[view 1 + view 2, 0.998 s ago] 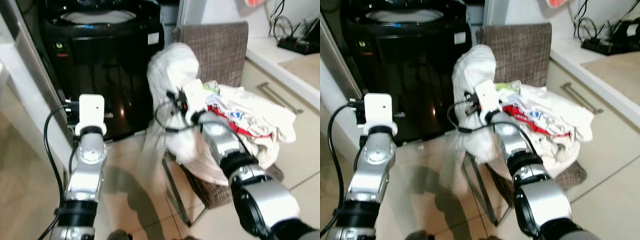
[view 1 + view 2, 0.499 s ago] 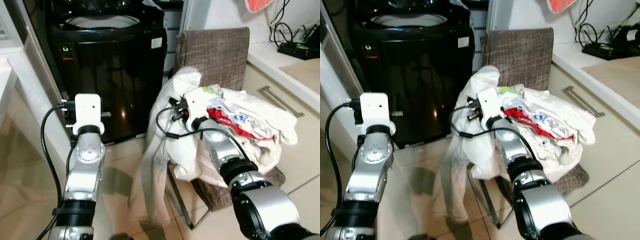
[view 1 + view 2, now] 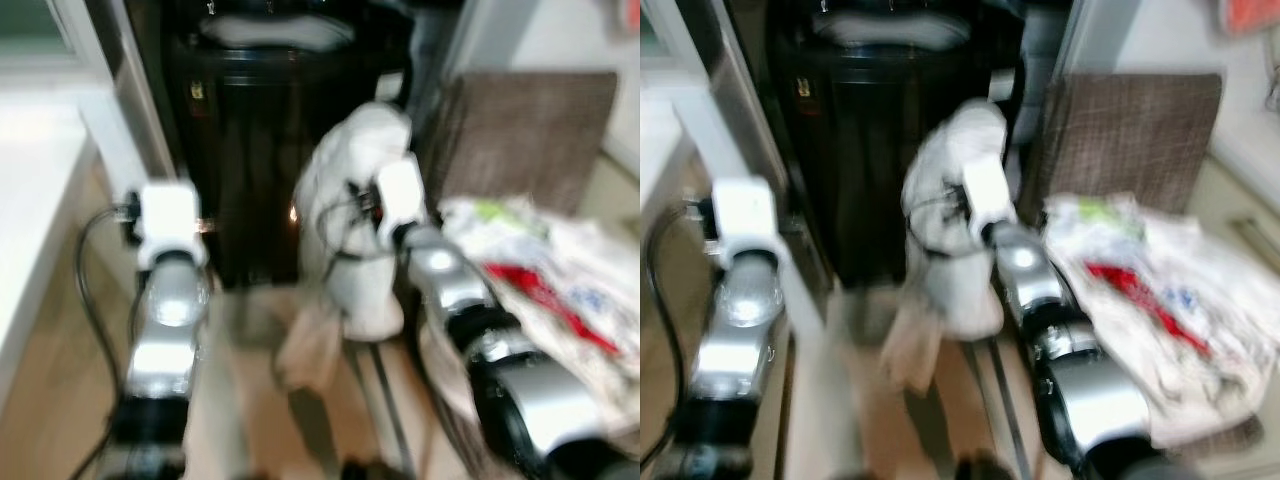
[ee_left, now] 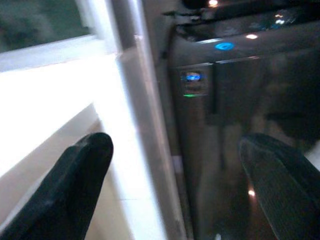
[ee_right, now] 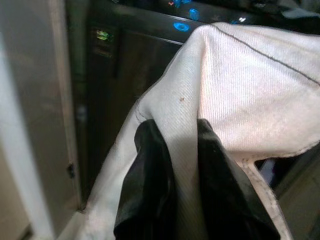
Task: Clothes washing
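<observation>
I've got the right gripper [image 5: 175, 170] pinching white cloth [image 3: 360, 190] center frame before black washer [image 3: 270, 130], left gripper [image 4: 180, 175] wide open, chair [image 3: 520, 130] w/ laundry pile [image 3: 560, 290] right, tan floor blurry.

Matt ribbed white cloth garment [image 5: 240, 95]; glossy black washing machine [image 3: 270, 150].

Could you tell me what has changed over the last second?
The view swung left, toward the washing machine. The right gripper stayed shut on the white garment and carried it off the chair to the front of the machine. The left gripper remains open and empty; the other laundry stayed on the chair.
</observation>
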